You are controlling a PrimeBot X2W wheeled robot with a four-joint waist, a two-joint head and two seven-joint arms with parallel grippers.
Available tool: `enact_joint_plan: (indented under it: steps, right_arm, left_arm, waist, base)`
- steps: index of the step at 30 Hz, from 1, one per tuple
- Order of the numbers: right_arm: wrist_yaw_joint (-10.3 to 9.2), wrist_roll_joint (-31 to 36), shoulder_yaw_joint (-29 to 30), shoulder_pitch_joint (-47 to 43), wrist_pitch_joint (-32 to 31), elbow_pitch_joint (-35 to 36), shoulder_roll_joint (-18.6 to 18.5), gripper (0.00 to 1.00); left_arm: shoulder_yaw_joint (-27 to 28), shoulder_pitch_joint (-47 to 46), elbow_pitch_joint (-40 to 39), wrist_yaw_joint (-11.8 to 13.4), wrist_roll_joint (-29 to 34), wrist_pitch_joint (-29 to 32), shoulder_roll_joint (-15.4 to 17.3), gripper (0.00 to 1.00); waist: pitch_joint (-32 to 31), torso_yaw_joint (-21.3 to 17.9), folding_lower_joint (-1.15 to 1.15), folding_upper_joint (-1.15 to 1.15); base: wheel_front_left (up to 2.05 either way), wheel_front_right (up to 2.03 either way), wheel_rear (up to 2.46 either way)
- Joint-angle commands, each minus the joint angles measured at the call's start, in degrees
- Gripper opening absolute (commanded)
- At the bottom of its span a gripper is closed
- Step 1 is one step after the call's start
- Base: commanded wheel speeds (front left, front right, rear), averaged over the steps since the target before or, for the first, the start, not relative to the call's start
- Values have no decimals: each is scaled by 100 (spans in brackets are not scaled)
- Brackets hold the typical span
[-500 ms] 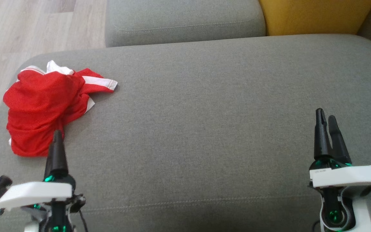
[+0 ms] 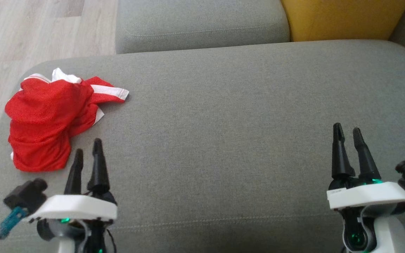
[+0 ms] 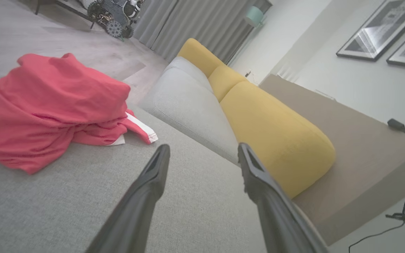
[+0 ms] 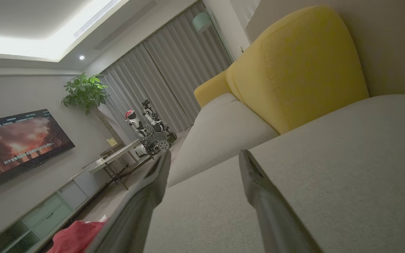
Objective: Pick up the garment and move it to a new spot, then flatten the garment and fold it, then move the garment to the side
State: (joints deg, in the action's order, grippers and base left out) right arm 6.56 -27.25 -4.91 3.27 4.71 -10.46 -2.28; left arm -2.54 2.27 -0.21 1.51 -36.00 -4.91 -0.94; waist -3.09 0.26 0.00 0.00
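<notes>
The garment (image 2: 47, 119) is a crumpled red piece with white trim, heaped at the far left of the grey sofa cushion (image 2: 223, 123). It also appears in the left wrist view (image 3: 44, 109) and as a red patch low in the right wrist view (image 4: 74, 237). My left gripper (image 2: 88, 147) hovers open just right of and nearer than the heap, holding nothing. My right gripper (image 2: 346, 130) stands open far off at the lower right, empty. Both fingers of each show spread in the wrist views (image 3: 202, 151) (image 4: 204, 156).
A second grey cushion (image 2: 202, 21) and a yellow cushion (image 2: 343, 17) lie behind. Wooden floor (image 2: 19, 35) runs past the sofa's left edge. A wide stretch of grey cushion separates the two grippers.
My left gripper has shifted right, off the garment's lower edge, and turned so both fingers show. My right gripper has moved slightly left and turned too. The garment lies as before.
</notes>
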Motion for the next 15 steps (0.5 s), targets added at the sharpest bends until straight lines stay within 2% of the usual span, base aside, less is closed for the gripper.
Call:
enact_joint_plan:
  steps: [1, 7, 15]
  right_arm:
    - [56, 194, -137, 318, 90, 209, 15, 100]
    - [60, 649, -287, 284, 205, 178, 29, 100]
    - [66, 1142, -490, 231, 358, 68, 26, 100]
  left_arm:
    - [43, -169, -275, 39, 196, -69, 69, 100]
    - [-329, -159, -219, 354, 829, -184, 240, 100]
    - [-755, -113, 147, 756, 1371, -338, 472, 100]
  waist:
    - [5, 1, 0, 0]
    - [22, -9, 0, 0]
    - [5, -35, 0, 0]
  base:
    - [0, 0, 0]
    - [0, 0, 0]
    - [0, 0, 0]
